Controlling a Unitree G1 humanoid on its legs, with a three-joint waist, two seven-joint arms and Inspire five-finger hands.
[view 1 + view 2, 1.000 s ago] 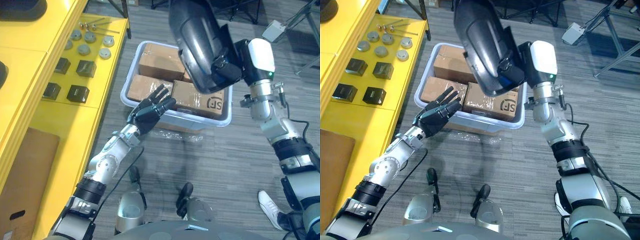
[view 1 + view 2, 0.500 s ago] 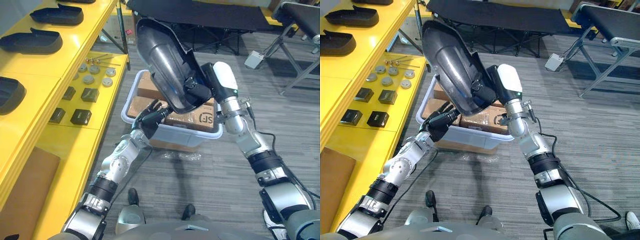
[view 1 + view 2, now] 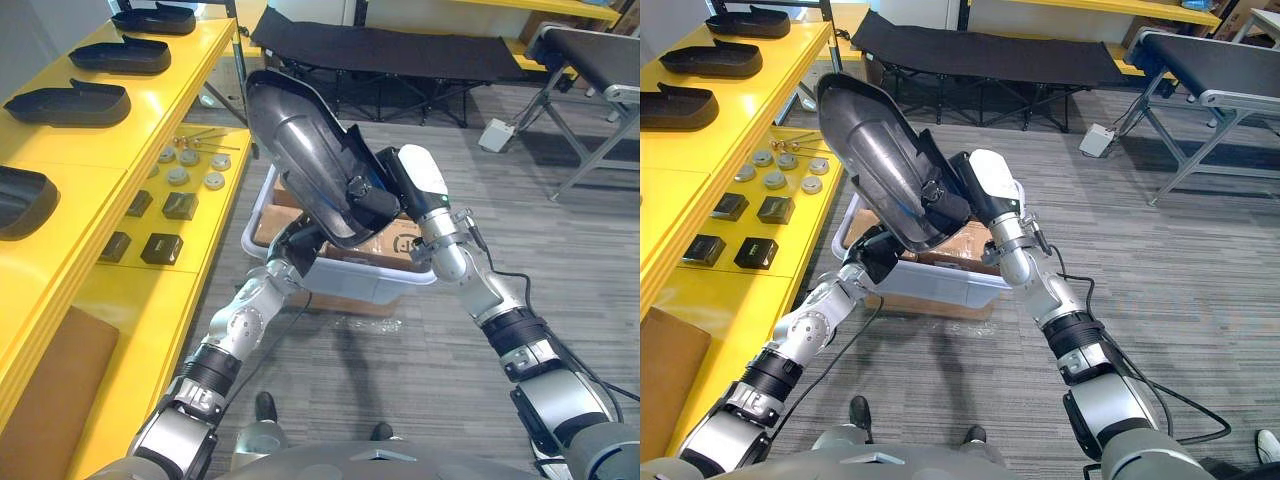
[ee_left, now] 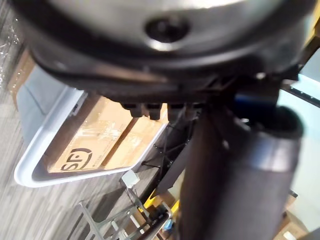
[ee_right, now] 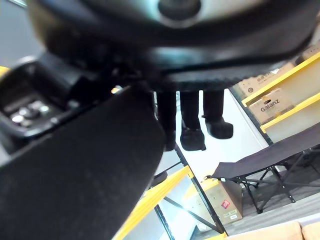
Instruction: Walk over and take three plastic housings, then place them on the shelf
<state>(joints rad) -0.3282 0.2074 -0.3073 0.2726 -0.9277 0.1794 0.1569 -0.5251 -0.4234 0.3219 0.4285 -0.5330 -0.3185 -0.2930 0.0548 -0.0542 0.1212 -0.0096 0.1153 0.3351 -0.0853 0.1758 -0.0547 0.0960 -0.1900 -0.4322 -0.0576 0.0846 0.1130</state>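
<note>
A big dark plastic housing (image 3: 300, 150) hangs tilted in the air above a white bin (image 3: 385, 287). My right hand (image 3: 368, 196) is shut on its lower end. My left hand (image 3: 876, 252) reaches up from below to the housing's underside, and its top is hidden behind the shell. In the left wrist view its fingers (image 4: 145, 108) are stretched out, with the housing's dark edge (image 4: 240, 170) beside them. Several more dark housings (image 3: 66, 101) lie in a row on the yellow shelf (image 3: 150, 130) at the left.
The bin holds brown cardboard boxes (image 3: 390, 238). Small dark blocks (image 3: 160, 248) and round metal parts (image 3: 186, 178) sit on the lower yellow shelf board. A black cot (image 3: 400, 55) stands at the back and a metal frame (image 3: 590, 110) at the right.
The camera has tilted up, bringing the upper shelf into view. My left hand, which was apart from the housing, has stayed about where it was while the housing came over it. The right hand keeps its hold.
</note>
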